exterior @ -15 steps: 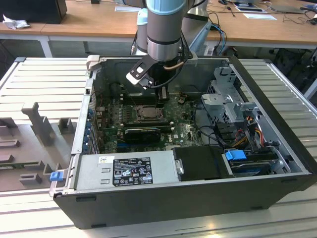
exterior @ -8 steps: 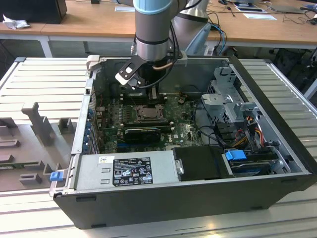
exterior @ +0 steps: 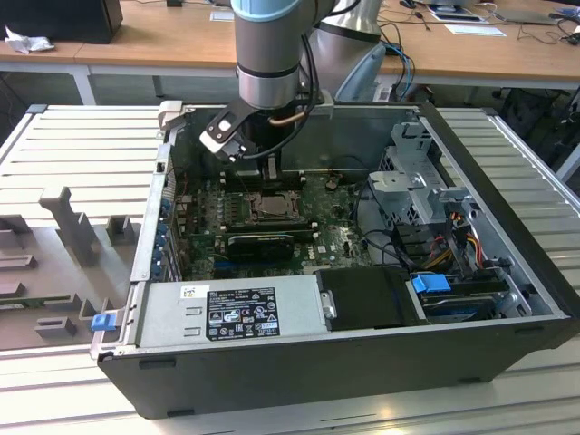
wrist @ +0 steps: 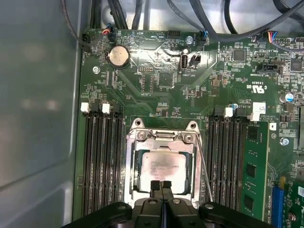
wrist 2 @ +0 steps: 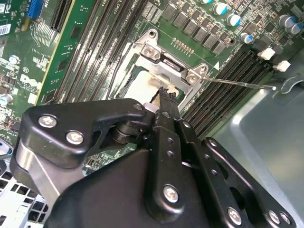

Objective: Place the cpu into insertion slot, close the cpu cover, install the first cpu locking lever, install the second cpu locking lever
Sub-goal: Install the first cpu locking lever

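The hand (wrist: pixel 160 185) was seen pinched shut, empty, just over the cpu (wrist: pixel 164 166) seated beneath the lowered cpu cover (wrist: pixel 161 141); in the exterior view, it was found at the cpu's twelve o'clock.

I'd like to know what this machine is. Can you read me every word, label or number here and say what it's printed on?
Black-and-white label on the silver metal power supply box: print too small to read.
White lettering on the green motherboard in the first wrist view: too small to read reliably.
Silver-grey square cpu: faint marks, unreadable.
Nothing can be quoted with confidence.
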Action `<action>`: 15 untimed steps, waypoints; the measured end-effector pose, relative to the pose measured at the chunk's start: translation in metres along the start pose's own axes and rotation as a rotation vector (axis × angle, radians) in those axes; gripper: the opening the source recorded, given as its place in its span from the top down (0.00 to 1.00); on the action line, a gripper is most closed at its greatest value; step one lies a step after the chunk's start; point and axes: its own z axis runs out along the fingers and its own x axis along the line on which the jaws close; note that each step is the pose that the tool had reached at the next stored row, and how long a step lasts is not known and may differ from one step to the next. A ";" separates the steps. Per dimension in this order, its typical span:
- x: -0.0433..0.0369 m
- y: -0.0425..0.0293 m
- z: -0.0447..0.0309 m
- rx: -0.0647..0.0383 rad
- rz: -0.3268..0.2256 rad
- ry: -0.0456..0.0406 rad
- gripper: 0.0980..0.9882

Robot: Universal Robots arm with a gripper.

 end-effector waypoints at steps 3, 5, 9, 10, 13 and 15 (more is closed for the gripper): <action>0.0002 0.0002 -0.0049 0.000 0.000 0.0000 0.99; 0.0002 0.0003 -0.0069 0.000 0.000 0.0000 0.99; 0.0004 0.0004 -0.0113 0.000 0.000 0.0000 0.99; 0.0004 0.0005 -0.0128 0.000 0.000 0.0000 0.99; 0.0006 0.0007 -0.0177 0.000 0.000 0.0000 0.99; 0.0006 0.0008 -0.0203 0.000 0.000 0.0000 0.99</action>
